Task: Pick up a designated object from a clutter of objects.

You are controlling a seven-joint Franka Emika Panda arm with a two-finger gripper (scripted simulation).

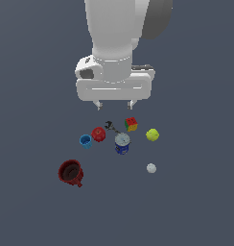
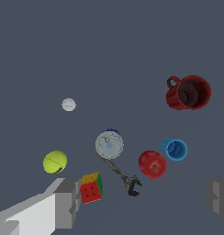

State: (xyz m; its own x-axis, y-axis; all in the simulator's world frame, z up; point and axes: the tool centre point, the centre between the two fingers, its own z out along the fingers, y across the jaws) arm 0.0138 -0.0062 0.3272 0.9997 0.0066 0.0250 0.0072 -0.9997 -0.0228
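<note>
The dark red mug [image 1: 70, 172] with a side handle and dark inside stands upright, apart from the other items, toward the exterior view's left and front; it also shows in the wrist view [image 2: 189, 92]. My gripper [image 1: 114, 104] hangs high above the clutter, open and empty, fingers spread wide. In the wrist view its fingers [image 2: 63, 202] frame the lower edge. The gripper is over the cube and wrench area, far from the mug.
The clutter: blue cup [image 1: 86, 141], red apple [image 1: 98, 134], black wrench [image 1: 110, 126], multicoloured cube [image 1: 131, 124], blue can [image 1: 122, 143], yellow-green ball [image 1: 152, 134], white ball [image 1: 151, 168]. All lie on a plain dark grey floor [image 1: 195, 206].
</note>
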